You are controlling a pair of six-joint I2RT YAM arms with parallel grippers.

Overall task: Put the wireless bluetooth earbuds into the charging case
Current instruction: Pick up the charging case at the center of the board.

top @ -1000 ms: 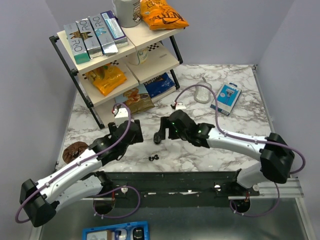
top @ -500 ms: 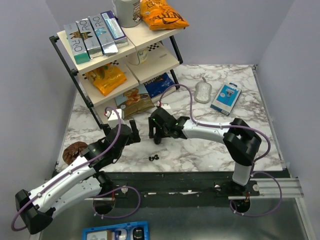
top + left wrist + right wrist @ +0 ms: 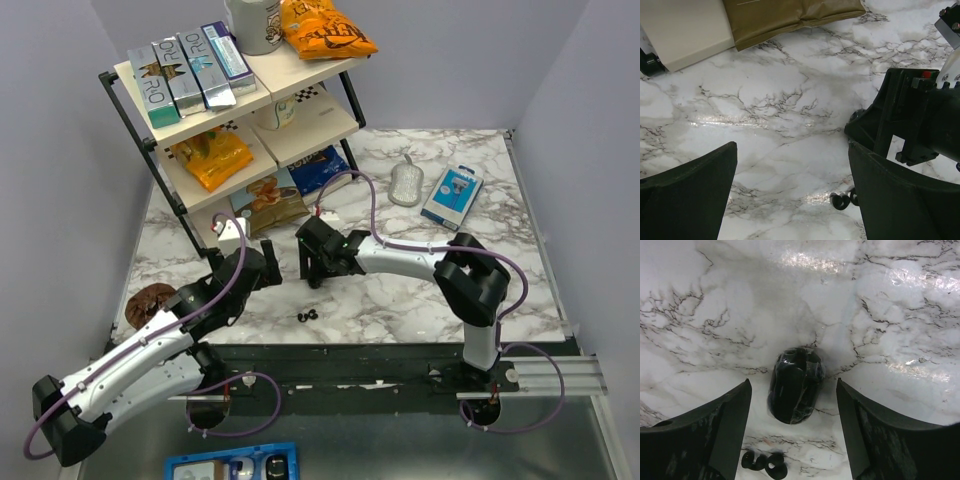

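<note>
The right gripper (image 3: 793, 384) stood with its two black fingers (image 3: 715, 435) released and spread over the white, grey-veined marble tabletop (image 3: 900, 315). The glossy black oval charging case (image 3: 796, 387) lay flat on the marble in the gap between them, closed as far as the wrist view showed. Bare marble showed on both sides of it, so neither finger touched it, and it sat about midway between them.

The pair of tiny glossy black wireless earbuds (image 3: 763, 462) lay outside the case. They were side by side on the marble just behind it, toward the gripper's palm and close to the inner face of the finger at the left of the wrist view. From above, the earbuds (image 3: 306, 316) were a small dark speck on the near side of the right fingers, apart from them.

The left gripper (image 3: 792, 150) was fully released, its broad black fingers (image 3: 690, 200) wide apart with only marble between them. In its wrist view the earbuds (image 3: 843, 200) sat just beside the inner edge of the finger at the right, whether touching it I cannot tell. Beyond the fingertips lay a flat brown foil pouch (image 3: 790, 17) and a cream shelf board (image 3: 685, 30), both well apart from the fingers.
</note>
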